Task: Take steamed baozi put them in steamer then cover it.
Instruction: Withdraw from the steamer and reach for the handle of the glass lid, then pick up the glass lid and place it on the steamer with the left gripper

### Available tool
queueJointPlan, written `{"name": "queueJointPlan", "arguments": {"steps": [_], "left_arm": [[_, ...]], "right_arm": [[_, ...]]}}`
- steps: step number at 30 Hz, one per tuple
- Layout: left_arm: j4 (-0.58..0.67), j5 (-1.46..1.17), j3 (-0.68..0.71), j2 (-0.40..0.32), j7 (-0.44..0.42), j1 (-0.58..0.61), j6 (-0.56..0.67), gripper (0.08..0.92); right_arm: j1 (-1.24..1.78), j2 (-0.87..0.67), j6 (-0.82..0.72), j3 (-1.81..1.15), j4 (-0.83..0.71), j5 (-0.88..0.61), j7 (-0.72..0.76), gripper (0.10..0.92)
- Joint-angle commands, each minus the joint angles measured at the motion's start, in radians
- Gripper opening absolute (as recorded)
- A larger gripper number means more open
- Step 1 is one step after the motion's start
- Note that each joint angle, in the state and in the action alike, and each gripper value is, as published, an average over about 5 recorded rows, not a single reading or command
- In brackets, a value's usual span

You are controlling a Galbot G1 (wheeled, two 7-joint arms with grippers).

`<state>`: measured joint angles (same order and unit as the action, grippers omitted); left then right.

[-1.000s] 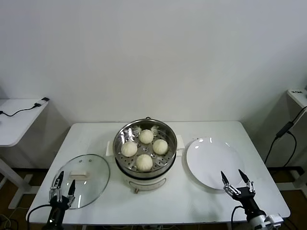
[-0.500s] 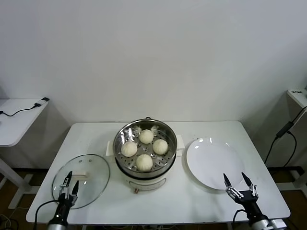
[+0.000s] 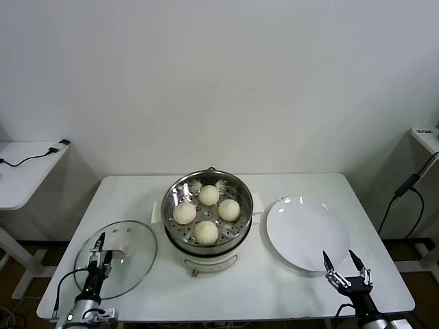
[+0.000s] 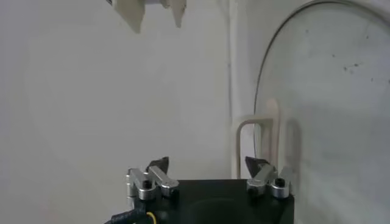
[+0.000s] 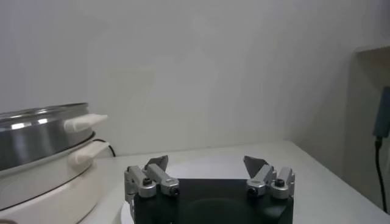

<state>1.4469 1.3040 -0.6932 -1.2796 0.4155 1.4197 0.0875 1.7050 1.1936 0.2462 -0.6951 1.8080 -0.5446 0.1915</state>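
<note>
Several pale baozi sit inside the shiny steamer at the table's middle. The glass cover lies flat on the table to its left. My left gripper hovers over the cover's near part, open and holding nothing. In the left wrist view the left gripper faces the cover, and the cream handle stands just beyond one fingertip. My right gripper is open and empty near the table's front right corner. In the right wrist view the right gripper has the steamer off to one side.
A flat white plate lies right of the steamer, just behind my right gripper. The white table ends close in front of both grippers. A side table stands at far left, a cable hangs at far right.
My left gripper has moved in over the cover towards its handle. My right gripper has barely moved, staying in front of the plate.
</note>
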Motion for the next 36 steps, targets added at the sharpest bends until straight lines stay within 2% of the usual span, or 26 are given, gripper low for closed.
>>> {"name": "queueJointPlan", "arguments": {"steps": [1, 20, 24, 27, 29, 33, 36], "left_arm": [[-0.052, 0.0, 0.005, 0.002, -0.017, -0.063, -0.021, 0.751], [-0.054, -0.012, -0.006, -0.02, -0.028, -0.041, -0.036, 0.202], [-0.012, -0.039, -0.021, -0.019, -0.043, -0.042, -0.041, 0.137], [0.092, -0.094, -0.032, 0.0, -0.101, -0.023, -0.067, 0.137], [0.193, -0.144, -0.044, 0.029, -0.172, -0.001, -0.097, 0.137], [0.392, -0.263, -0.073, 0.117, -0.336, 0.047, -0.183, 0.137], [0.539, -0.368, -0.091, 0.195, -0.436, 0.07, -0.298, 0.137]], "right_arm": [[-0.004, 0.01, 0.001, 0.002, 0.002, 0.005, 0.0, 0.823], [-0.02, 0.018, -0.016, 0.016, 0.017, 0.02, -0.008, 0.823], [-0.021, 0.012, -0.027, 0.015, 0.028, 0.02, -0.015, 0.823], [-0.021, 0.005, -0.04, 0.011, 0.041, 0.025, -0.031, 0.823], [-0.023, 0.002, -0.05, 0.007, 0.048, 0.034, -0.048, 0.823], [-0.031, 0.001, -0.069, 0.0, 0.048, 0.071, -0.086, 0.823], [-0.037, 0.002, -0.076, 0.001, 0.042, 0.106, -0.099, 0.823]]}}
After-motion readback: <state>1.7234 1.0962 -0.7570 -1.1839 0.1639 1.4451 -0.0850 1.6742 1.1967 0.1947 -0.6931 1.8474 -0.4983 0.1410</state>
